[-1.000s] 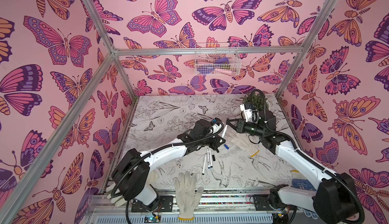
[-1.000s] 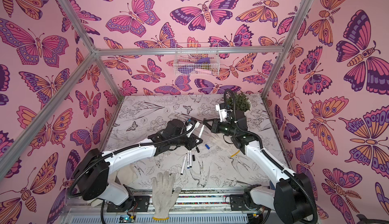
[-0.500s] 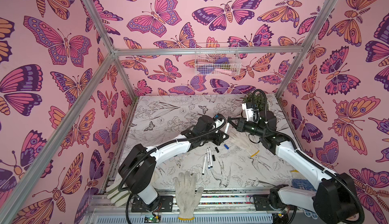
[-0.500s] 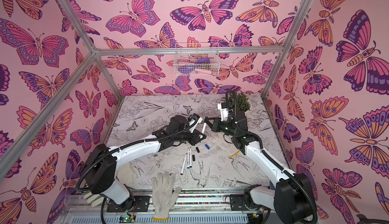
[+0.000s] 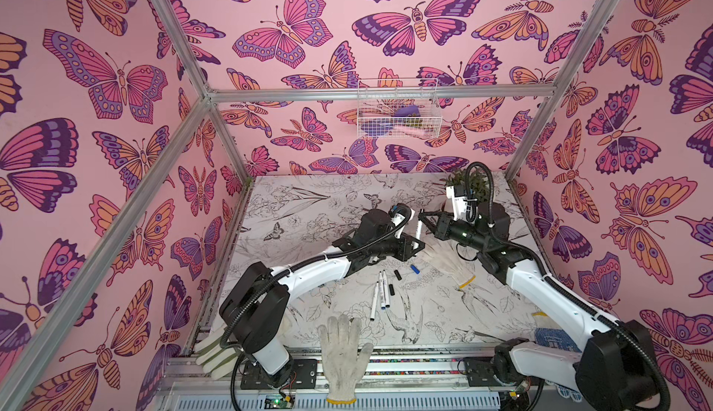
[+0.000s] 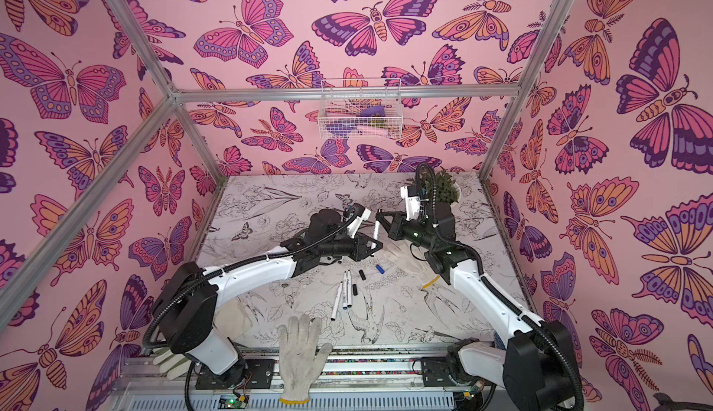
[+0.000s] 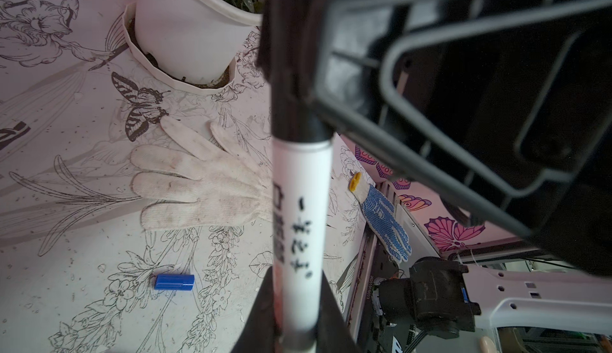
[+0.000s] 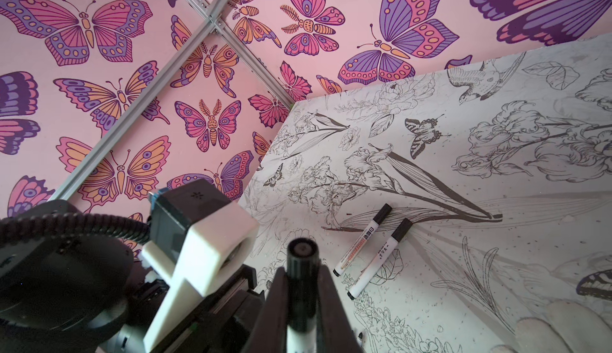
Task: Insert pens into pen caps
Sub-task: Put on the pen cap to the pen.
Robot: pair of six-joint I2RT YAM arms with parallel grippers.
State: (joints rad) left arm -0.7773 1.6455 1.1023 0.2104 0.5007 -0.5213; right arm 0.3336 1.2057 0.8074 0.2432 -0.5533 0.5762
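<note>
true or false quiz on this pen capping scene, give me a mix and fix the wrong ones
1. The left gripper is shut on the white barrel of a pen. True.
2. The right gripper is open and empty. False: it is shut on the black cap at that pen's end.
3. The blue cap sits on a pen. False: it lies loose on the table.
4. Two capped pens lie side by side on the table. True.
5. The potted plant is tipped over. False: it stands upright.
</note>
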